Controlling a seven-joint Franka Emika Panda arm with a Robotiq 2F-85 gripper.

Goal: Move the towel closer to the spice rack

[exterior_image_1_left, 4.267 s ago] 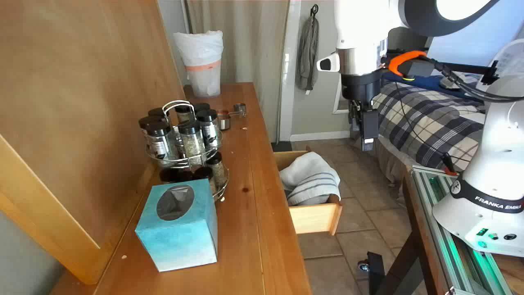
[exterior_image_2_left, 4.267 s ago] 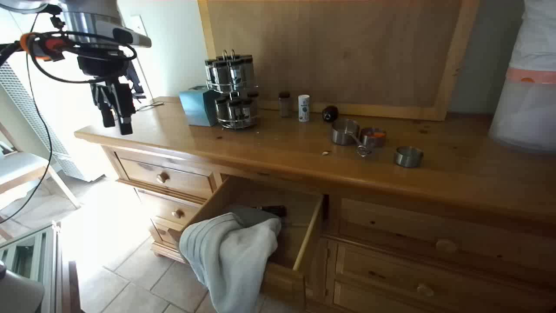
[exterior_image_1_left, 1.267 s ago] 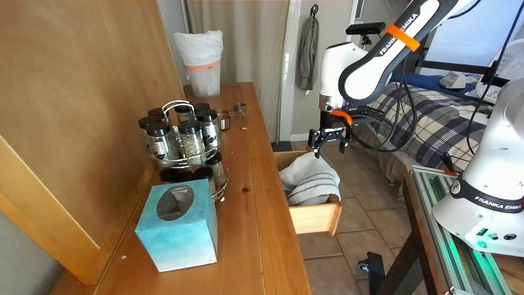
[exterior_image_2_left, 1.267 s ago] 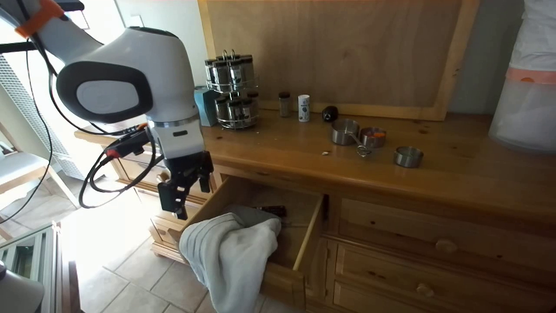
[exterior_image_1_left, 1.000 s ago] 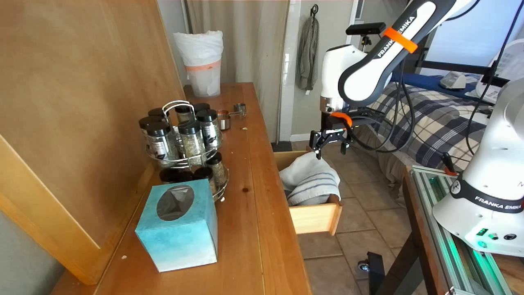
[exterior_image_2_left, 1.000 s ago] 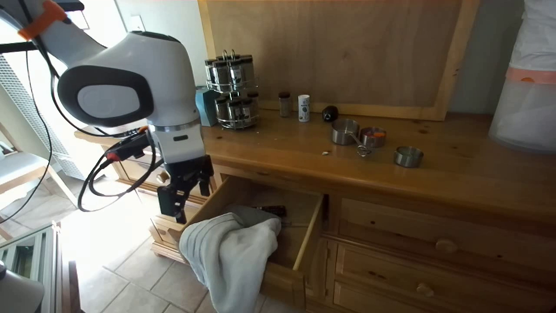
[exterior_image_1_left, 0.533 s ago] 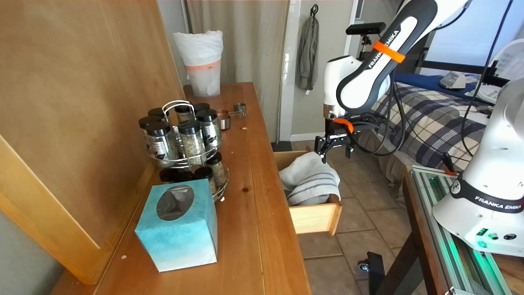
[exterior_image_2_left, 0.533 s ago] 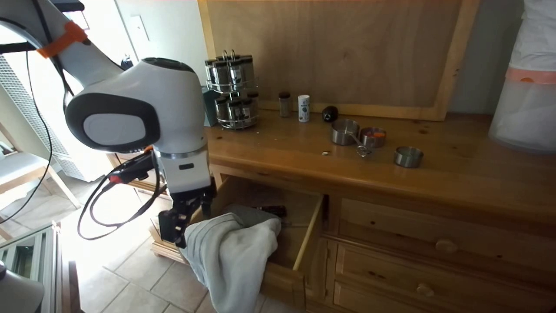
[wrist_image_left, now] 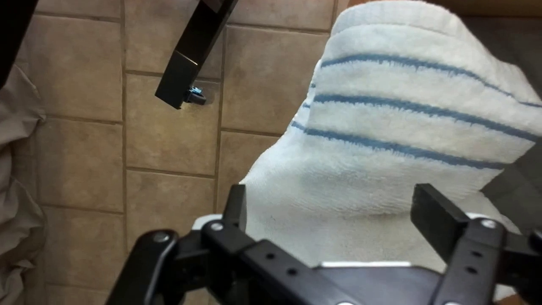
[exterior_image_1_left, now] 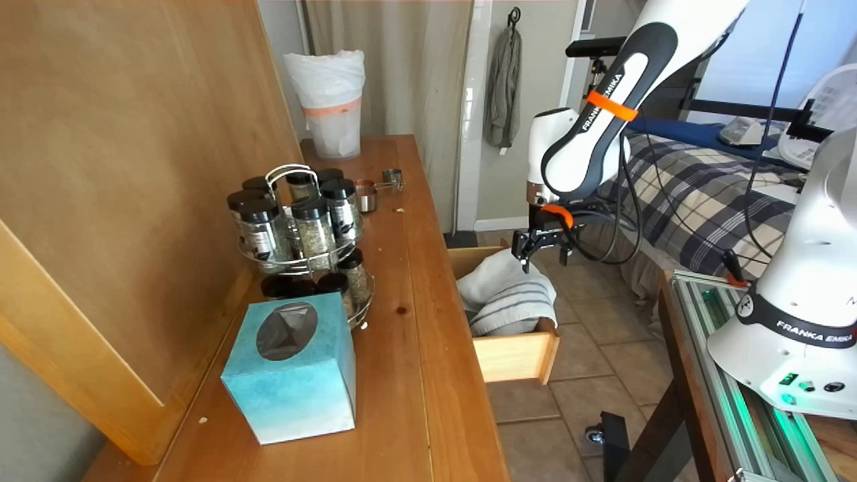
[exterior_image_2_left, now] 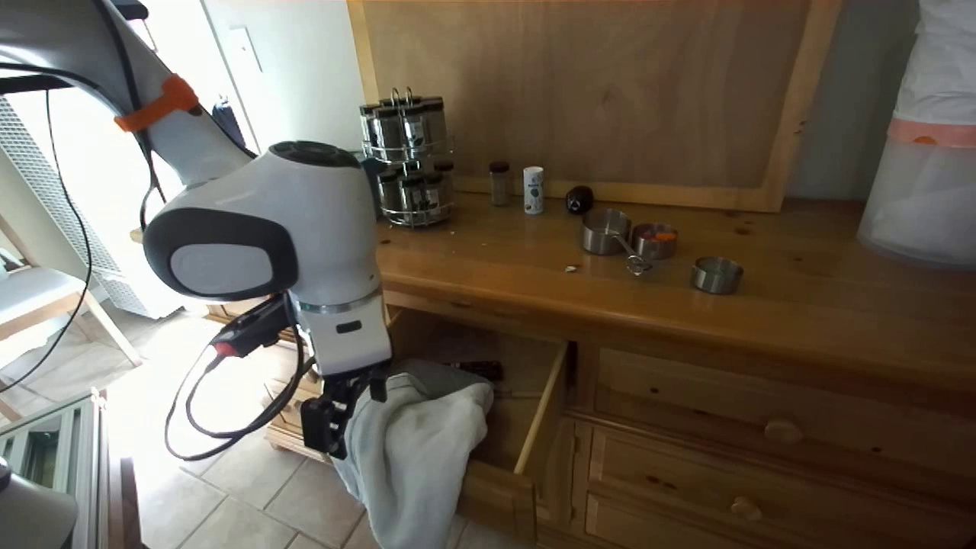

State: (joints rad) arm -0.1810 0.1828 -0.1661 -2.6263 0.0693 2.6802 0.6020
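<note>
Floor tiles [wrist_image_left: 169,146] lie below a wooden dresser [exterior_image_2_left: 686,465], one drawer [exterior_image_2_left: 543,412] pulled out. Nearest in the wrist view, the gripper [wrist_image_left: 332,207] stands wide and holds nothing, over the one striped towel [wrist_image_left: 406,123]; contact is unclear. The towel drapes over the drawer's front, partly inside. It should be light, soft, limp and grippy, hard to damage; the plain, raised part below the gripper looks best to pinch. Grey fabric [exterior_image_2_left: 442,377] behind it may be a second cloth. Beyond, on the tabletop [exterior_image_2_left: 496,263]: three metal cups [exterior_image_2_left: 717,278], one spice rack [exterior_image_2_left: 410,158], one tissue box [exterior_image_1_left: 294,381], one loose jar [exterior_image_2_left: 499,187], one white shaker [exterior_image_2_left: 533,191], one dark round object [exterior_image_2_left: 579,200]. The rack's jars [exterior_image_1_left: 261,237] overlap too much to count. Farther, in an exterior view: one white-lined bin [exterior_image_1_left: 335,130], one grey cloth [exterior_image_1_left: 505,87] on a hook [exterior_image_1_left: 513,19].
</note>
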